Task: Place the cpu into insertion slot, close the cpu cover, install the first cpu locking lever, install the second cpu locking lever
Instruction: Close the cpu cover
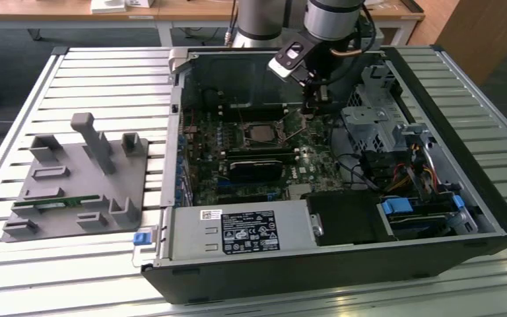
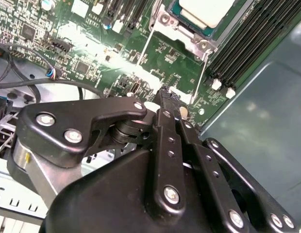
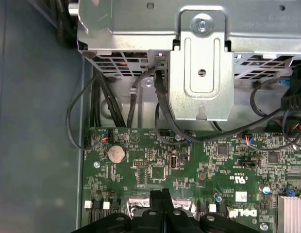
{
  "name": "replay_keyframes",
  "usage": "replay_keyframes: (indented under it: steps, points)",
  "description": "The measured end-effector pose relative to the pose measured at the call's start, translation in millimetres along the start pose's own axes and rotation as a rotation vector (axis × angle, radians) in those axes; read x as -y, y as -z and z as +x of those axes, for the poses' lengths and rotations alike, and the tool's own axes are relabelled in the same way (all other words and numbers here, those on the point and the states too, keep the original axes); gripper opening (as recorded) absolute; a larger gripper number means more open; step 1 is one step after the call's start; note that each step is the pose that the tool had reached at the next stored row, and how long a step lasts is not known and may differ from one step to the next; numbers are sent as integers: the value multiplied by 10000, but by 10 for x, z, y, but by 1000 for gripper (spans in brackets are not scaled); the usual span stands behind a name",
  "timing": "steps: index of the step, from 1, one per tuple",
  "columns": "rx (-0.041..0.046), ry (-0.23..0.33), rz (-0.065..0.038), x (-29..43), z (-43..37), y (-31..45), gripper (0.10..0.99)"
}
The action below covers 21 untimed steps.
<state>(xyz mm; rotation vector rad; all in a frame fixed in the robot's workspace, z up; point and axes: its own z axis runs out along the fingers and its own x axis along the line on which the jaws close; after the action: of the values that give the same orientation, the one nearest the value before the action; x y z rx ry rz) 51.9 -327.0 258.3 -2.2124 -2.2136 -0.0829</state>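
Holding end effector (image 2: 165, 93) pinched shut, gripping nothing visible, tips just beside a locking lever (image 2: 202, 68). Seeing cpu (image 2: 204, 9) seated in insertion slot (image 2: 189, 38) just beyond tips. Judging first-lever step in hand; needing exact tip-to-lever contact.

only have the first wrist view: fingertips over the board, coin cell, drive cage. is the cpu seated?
Observer: Looks so. In the second wrist view the cpu lies silver top up in the insertion slot.
Operator: levers?
Observer: Same view: two thin locking levers run out from the slot's frame, one on each side. They look unlatched.
Operator: where's the tool relative to the slot?
Observer: In the exterior view the gripper is inside the computer case, a little to the exterior view's right of the slot.
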Motion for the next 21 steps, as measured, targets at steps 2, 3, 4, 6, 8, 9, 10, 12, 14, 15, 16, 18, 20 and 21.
replay_keyframes:
  steps: [2,3,4,6,8,9,10,12,14,15,16,18,20,21]
  points:
    - [2,0,1,-23,0,-4,106]
    - [2,0,2,-35,0,-6,106]
    - [2,0,3,-46,1,-9,106]
    - [2,-1,6,-66,2,-15,106]
    - [2,-1,12,-84,2,-19,106]
    - [2,-1,16,-94,2,-22,106]
    - [3,-2,21,-104,3,-24,106]
    - [2,-2,28,-121,6,-29,106]
    - [2,-2,34,-138,7,-36,106]
    - [3,-2,38,-149,8,-39,106]
    - [1,-3,41,-157,9,-45,106]
    - [3,-3,50,-164,13,-64,106]
    - [2,-4,62,-167,16,-97,106]
    - [2,-3,70,-169,17,-113,106]
